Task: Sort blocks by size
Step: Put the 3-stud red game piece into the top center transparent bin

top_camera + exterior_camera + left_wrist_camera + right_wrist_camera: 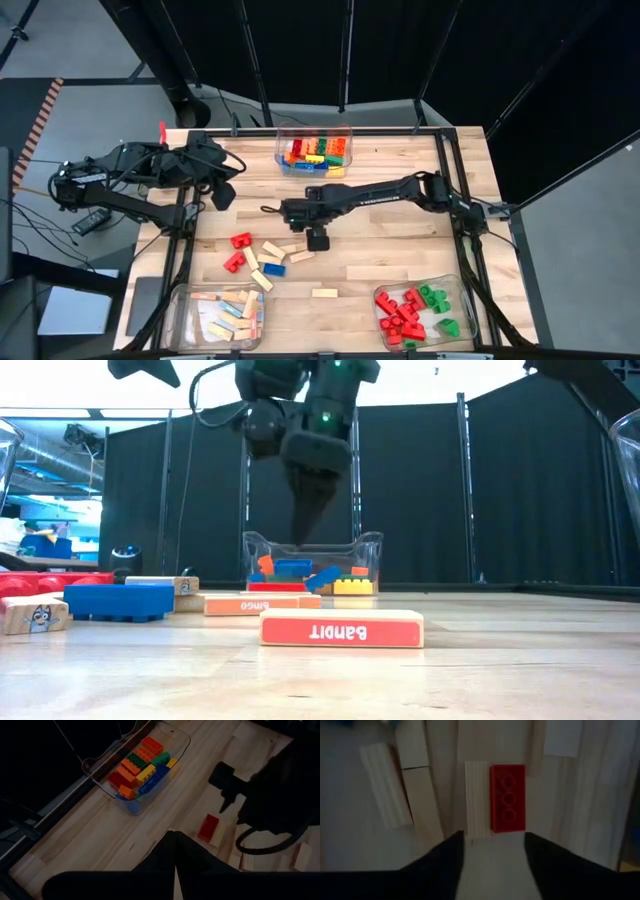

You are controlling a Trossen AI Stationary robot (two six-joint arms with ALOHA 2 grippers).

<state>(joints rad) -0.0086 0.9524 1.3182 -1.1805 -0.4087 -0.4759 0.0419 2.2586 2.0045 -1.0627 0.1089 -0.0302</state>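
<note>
My right gripper (495, 865) hangs open above the table's middle (318, 240), fingers pointing down, with nothing between them. Just ahead of its fingers a red studded brick (507, 797) lies flat on the table against a pale wooden bar (476, 800); the left wrist view shows the same red brick (208, 827). More loose blocks lie to the left: red bricks (241, 241), a blue brick (272, 268) and tan bars (324, 293). My left gripper (172, 842) waits shut at the far left (225, 190).
A clear bin of coloured bricks (315, 150) stands at the far edge. A bin of wooden bars (222, 315) is at the near left, and a bin of red and green bricks (420, 312) at the near right. A pale wooden bar lies between the near bins.
</note>
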